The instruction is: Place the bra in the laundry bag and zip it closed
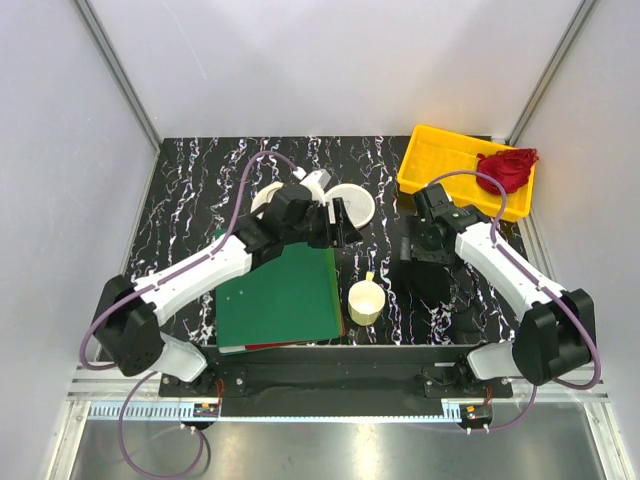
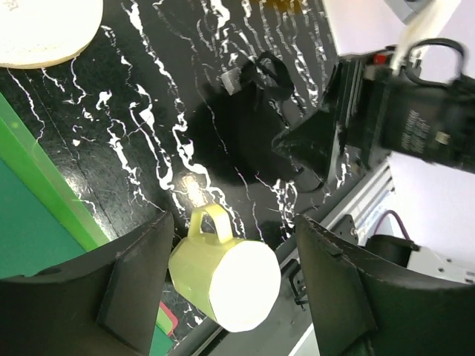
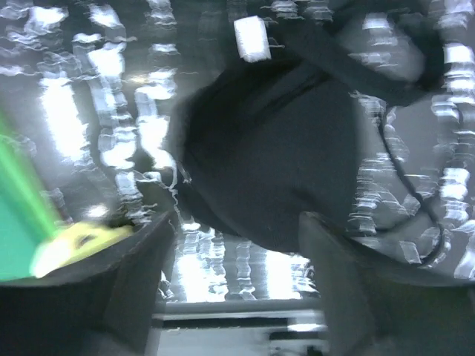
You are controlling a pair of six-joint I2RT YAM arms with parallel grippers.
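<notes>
The soft black bra (image 3: 274, 148) lay crumpled on the marbled black bench (image 1: 200, 190) under the right jaws, which stood wide and empty. Its white tag (image 3: 252, 37) showed only in the wrist views. A glossy cream cup (image 1: 365, 301) and a flat green folder (image 1: 280, 290) sat nearby. The left jaws, wide and holding nothing, hung by the round white plate.

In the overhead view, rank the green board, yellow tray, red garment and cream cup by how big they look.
Largest: green board.
Next: yellow tray.
Next: red garment.
Last: cream cup.
</notes>
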